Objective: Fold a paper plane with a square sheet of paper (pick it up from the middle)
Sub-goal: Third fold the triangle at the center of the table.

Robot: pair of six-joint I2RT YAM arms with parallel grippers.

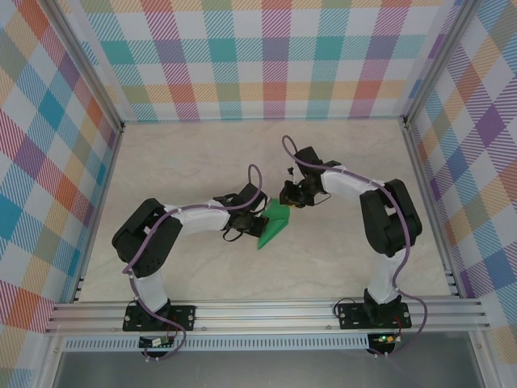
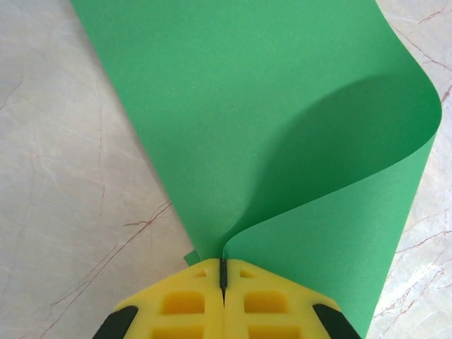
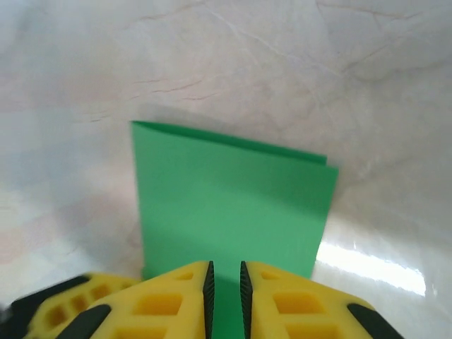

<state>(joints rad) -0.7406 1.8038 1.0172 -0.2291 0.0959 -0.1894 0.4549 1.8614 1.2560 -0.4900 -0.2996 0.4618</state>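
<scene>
The square sheet of paper [image 1: 273,229] is bright green and lies bent double at the middle of the table. My left gripper [image 1: 257,222] is shut on its left edge. In the left wrist view the sheet [image 2: 282,106] curls over from the shut left gripper [image 2: 223,272] in a loose, uncreased loop. My right gripper [image 1: 289,202] is at the sheet's far end. In the right wrist view the right gripper [image 3: 224,282] has its jaws a narrow gap apart, with the doubled sheet [image 3: 226,198] showing through the gap, two layers offset at the far edge. The paper plane is not yet finished.
The table is marble-patterned. Plaid walls enclose the table on three sides. An aluminium rail [image 1: 258,311] runs along the near edge by the arm bases.
</scene>
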